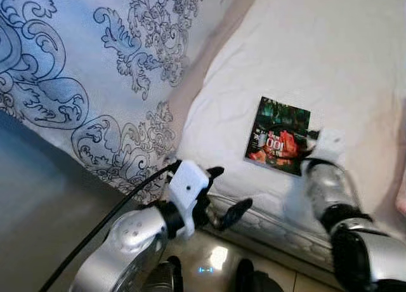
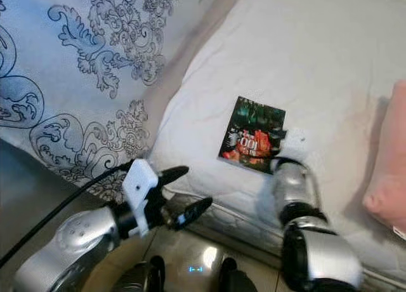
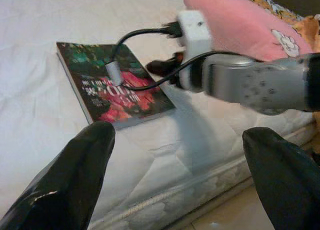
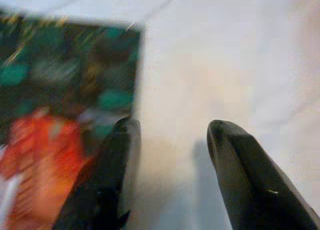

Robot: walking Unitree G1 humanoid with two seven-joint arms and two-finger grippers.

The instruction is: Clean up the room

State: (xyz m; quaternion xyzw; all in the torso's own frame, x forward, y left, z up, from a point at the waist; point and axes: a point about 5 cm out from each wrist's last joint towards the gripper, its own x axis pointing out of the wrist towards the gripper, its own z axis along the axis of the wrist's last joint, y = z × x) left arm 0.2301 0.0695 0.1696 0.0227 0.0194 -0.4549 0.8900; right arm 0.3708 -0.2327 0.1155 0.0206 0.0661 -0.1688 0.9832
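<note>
Jaws of the right gripper are spread apart at the right edge of a book, one finger above that edge, the other above the white mattress. The book is laid flat on the bed. The left gripper is held open off the mattress edge, above the floor. A pink pillow is seen to the right.

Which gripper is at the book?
The right gripper, open, one finger over the book edge on the mattress. The left gripper hovers off the bed's edge.
</note>
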